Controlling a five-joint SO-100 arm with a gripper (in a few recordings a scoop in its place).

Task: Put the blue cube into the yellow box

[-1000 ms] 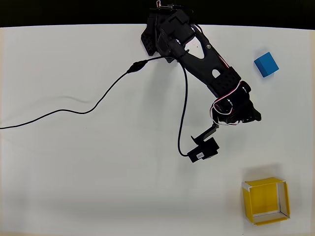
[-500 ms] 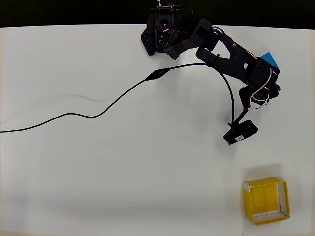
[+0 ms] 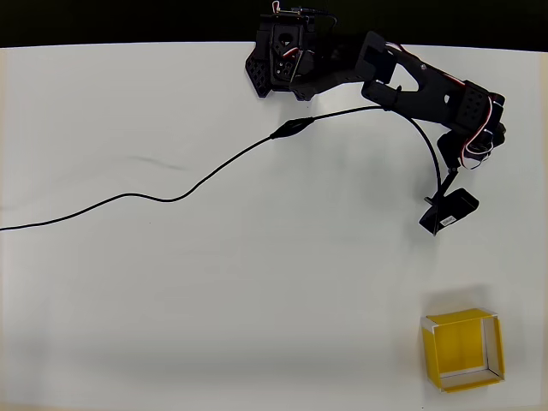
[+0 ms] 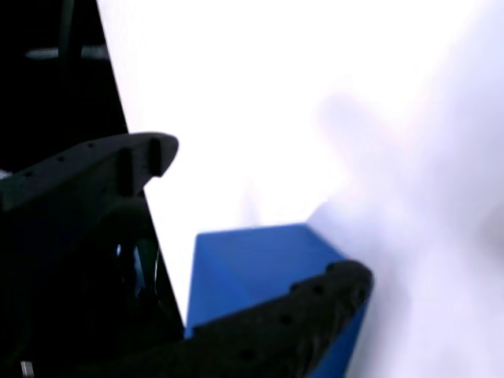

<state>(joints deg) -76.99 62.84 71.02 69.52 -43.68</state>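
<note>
Your arm (image 3: 411, 81) has swung further right since half a second ago and now covers the blue cube from overhead, near the table's (image 3: 171, 300) top-right. In the wrist view the blue cube (image 4: 260, 272) sits partly behind the lower-right finger of the gripper (image 4: 264, 224), nothing clamped. The yellow box (image 3: 462, 349) hasn't budged at bottom right.

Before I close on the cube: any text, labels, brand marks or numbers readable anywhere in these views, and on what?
None can be read.
Camera module hanging off the arm in the overhead view: a small pale patch, perhaps a label, too small to read.
Blue cube: plain faces, no markings.
Yellow box: no print visible.
Pincer fingers: only rows of small holes.
</note>
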